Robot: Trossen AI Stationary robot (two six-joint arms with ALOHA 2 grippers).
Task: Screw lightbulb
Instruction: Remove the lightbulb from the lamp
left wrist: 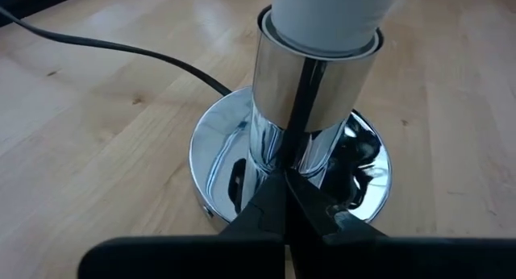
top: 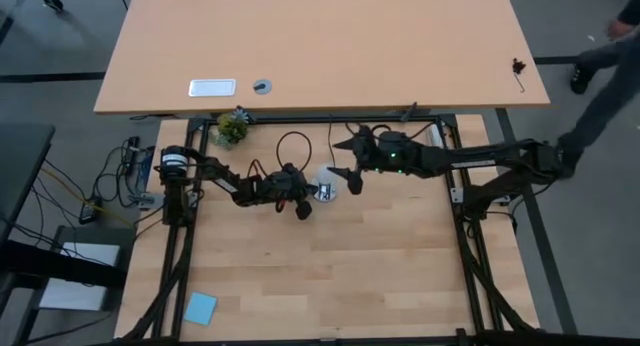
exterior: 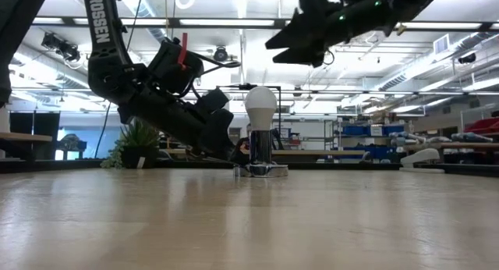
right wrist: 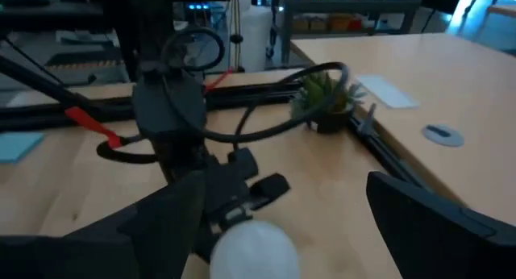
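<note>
The lightbulb [exterior: 261,106] stands upright in the shiny socket [left wrist: 316,85] in the middle of the table [top: 380,276]. The left gripper [left wrist: 287,200] sits low against the socket's base, fingers pressed together. The right gripper [right wrist: 282,222] hangs above the lightbulb, fingers spread wide.

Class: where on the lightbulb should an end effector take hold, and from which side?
Grip the round white globe of the lightbulb from above. It stands upright in the chrome socket, so only the globe is exposed, and its widest part suits twisting.
</note>
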